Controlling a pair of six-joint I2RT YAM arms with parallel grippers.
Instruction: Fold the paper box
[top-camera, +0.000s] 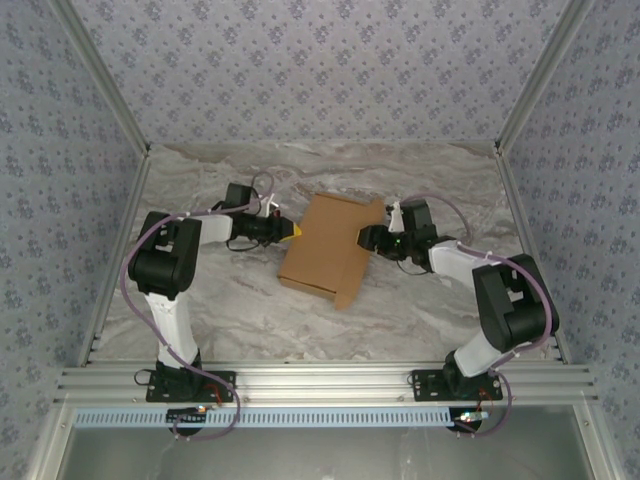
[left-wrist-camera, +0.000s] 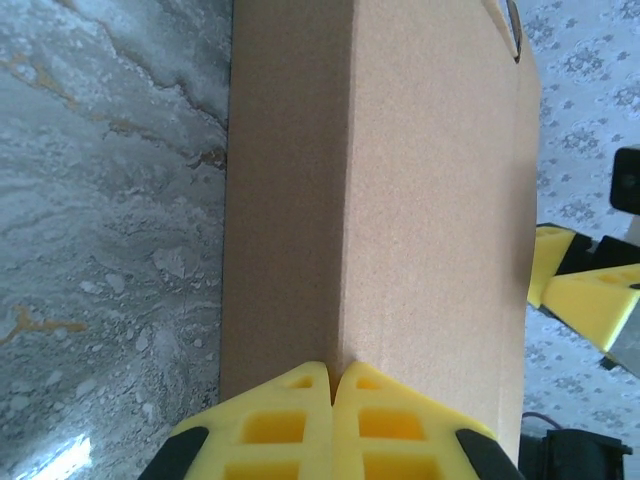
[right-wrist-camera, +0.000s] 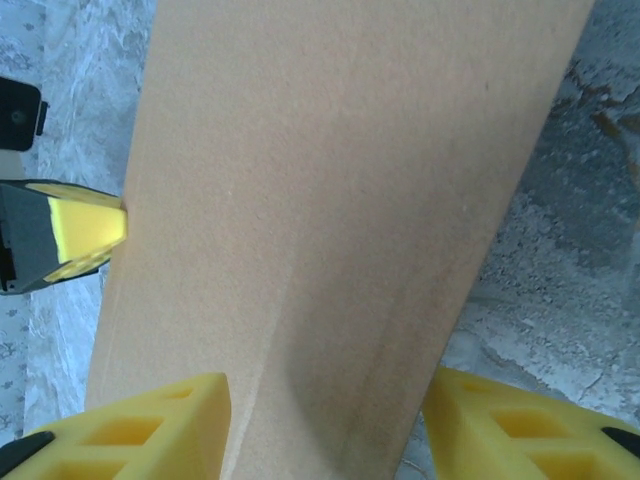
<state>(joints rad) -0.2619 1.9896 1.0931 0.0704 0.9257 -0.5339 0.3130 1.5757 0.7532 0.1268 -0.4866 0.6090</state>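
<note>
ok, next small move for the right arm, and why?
Probably close the right fingers on the box: they stand spread to either side of its end, while the shut left fingers press the opposite edge, bracing it.

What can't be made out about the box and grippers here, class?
- Top external: fingertips of the right gripper, too small and dark beside the paper box.
- Left wrist: whether the left gripper pinches cardboard; its shut fingers cover the contact.
- Right wrist: the box's ends, cut off by the top and bottom edges.
</note>
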